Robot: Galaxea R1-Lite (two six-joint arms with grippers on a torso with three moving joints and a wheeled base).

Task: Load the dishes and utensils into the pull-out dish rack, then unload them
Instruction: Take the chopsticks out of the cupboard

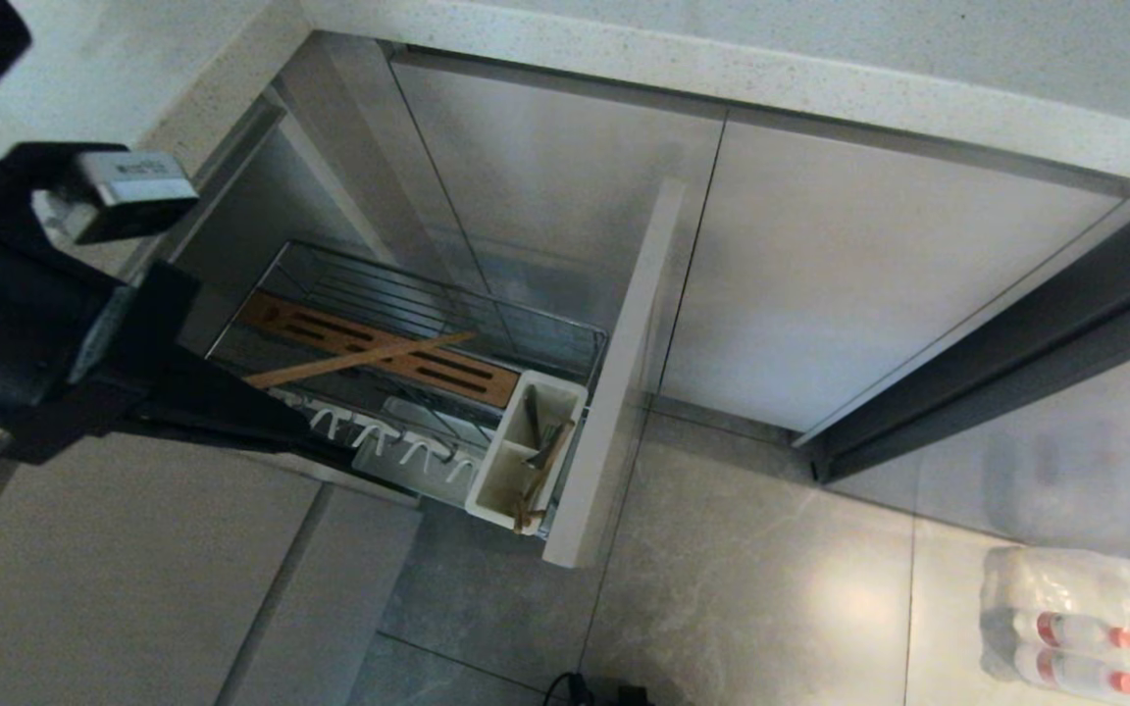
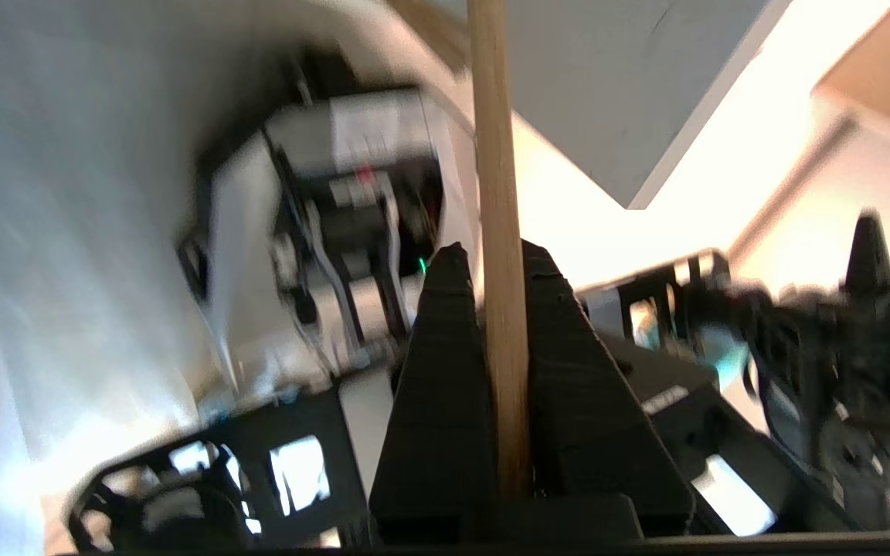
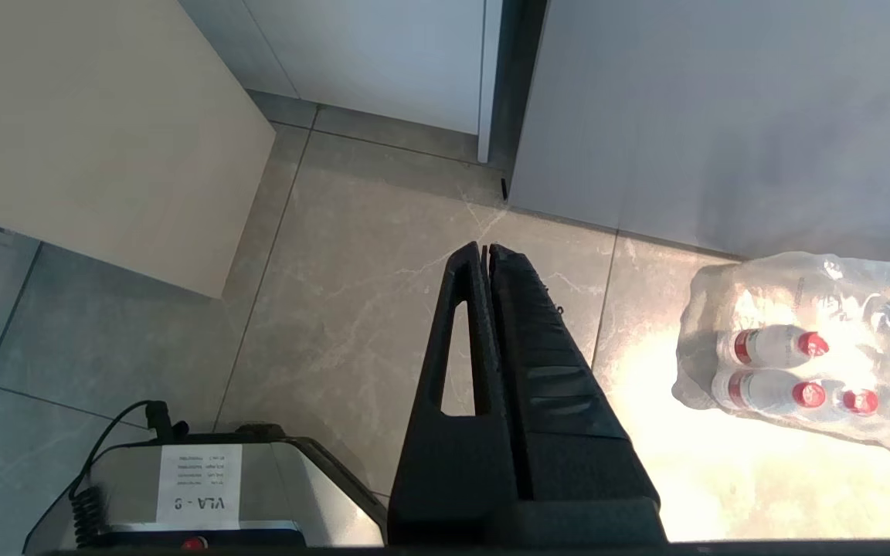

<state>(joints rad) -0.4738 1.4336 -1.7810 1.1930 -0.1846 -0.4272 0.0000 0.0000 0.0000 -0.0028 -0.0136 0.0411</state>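
The pull-out dish rack stands drawn out of the cabinet, with its brown slotted strip, white prongs and beige front panel. My left gripper is at the rack's left side, shut on a light-brown wooden chopstick that slants across above the strip. The white caddy by the front panel holds slim utensils, a brown wooden one among them. No plate or bowl is in view. My right gripper hangs shut and empty over the floor, outside the head view.
A speckled countertop runs above the cabinet doors. A beige drawer front sits to the rack's near left. A wrapped pack of water bottles lies on the tiled floor at the right. My base is below.
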